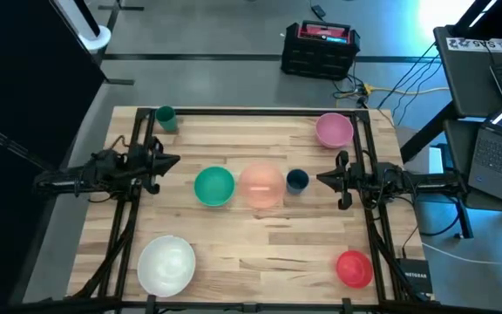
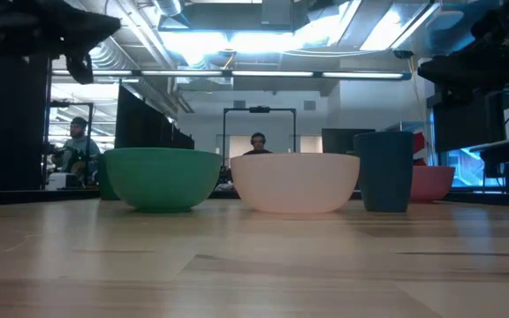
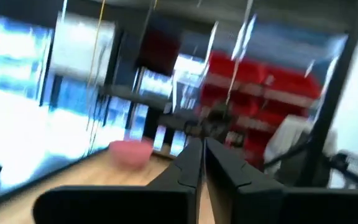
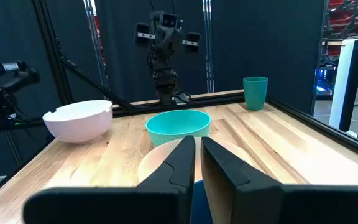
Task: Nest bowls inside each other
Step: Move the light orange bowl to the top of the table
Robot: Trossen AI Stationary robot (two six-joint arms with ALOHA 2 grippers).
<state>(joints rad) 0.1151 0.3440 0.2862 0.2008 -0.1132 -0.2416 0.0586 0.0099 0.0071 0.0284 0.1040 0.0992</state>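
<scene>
Five bowls rest on their bases on the wooden table. The green bowl (image 1: 213,186) and the pale peach bowl (image 1: 261,186) stand side by side at mid-table. The pink bowl (image 1: 333,129) is at the far right, the red-orange bowl (image 1: 354,268) at the near right, and the large white bowl (image 1: 166,264) at the near left. My left gripper (image 1: 174,161) hangs shut above the table's left side, left of the green bowl, touching nothing. My right gripper (image 1: 321,179) is shut at the right, pointing level at the peach bowl (image 4: 160,158), also touching nothing.
A dark blue cup (image 1: 296,180) stands between the peach bowl and my right gripper. A teal-green cup (image 1: 166,118) sits at the far left corner. Black frame rails (image 1: 129,218) run along the table's left and right sides. People show in the room beyond the table.
</scene>
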